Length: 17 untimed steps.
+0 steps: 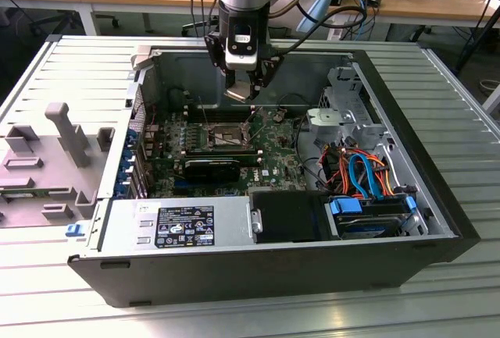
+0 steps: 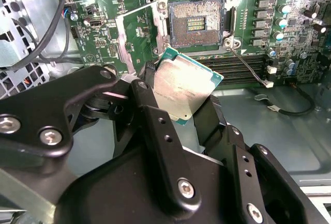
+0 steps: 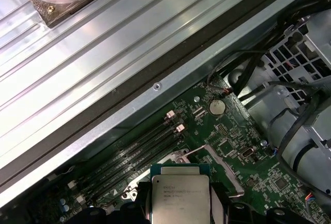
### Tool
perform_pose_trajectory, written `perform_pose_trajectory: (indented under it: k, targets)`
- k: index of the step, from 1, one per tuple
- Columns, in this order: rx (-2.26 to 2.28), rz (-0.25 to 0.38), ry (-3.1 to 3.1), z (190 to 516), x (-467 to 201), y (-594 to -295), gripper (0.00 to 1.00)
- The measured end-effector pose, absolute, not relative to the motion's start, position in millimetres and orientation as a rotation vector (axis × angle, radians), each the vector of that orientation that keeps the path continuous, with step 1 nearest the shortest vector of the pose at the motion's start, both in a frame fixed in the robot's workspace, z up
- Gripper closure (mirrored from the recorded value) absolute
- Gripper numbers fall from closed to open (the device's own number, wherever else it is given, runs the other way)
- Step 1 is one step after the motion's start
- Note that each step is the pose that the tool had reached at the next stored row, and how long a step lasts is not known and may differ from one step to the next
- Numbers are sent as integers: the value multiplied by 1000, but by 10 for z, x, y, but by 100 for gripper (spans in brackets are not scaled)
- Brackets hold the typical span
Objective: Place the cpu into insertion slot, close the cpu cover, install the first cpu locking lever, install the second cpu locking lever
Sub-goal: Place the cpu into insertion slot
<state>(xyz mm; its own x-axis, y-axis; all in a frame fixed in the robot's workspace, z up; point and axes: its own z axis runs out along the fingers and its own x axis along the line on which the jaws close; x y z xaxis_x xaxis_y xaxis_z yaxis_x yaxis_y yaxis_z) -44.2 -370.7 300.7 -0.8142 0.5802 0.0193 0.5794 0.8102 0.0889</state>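
Exterior view: claw [image 1: 248, 92] blocks most of what it grips. Second wrist view: cover [image 2: 126, 40] flipped up, cpu [image 2: 183, 87] pinched between black fingers [image 2: 155, 113], lower edge hidden. It's a flat silver-grey square with a green rim, tilted, off the board near the bare slot [image 2: 195, 23].

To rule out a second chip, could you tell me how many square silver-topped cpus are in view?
1: the flat silver-topped cpu is held in the black gripper, apart from the empty square dark insertion slot.
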Motion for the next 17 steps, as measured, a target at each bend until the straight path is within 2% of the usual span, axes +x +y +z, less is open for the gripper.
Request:
perform_pose_trajectory:
  k: [17]
  targets:
    - [978, 142, 2972, 3000, -442, -3707, 46]
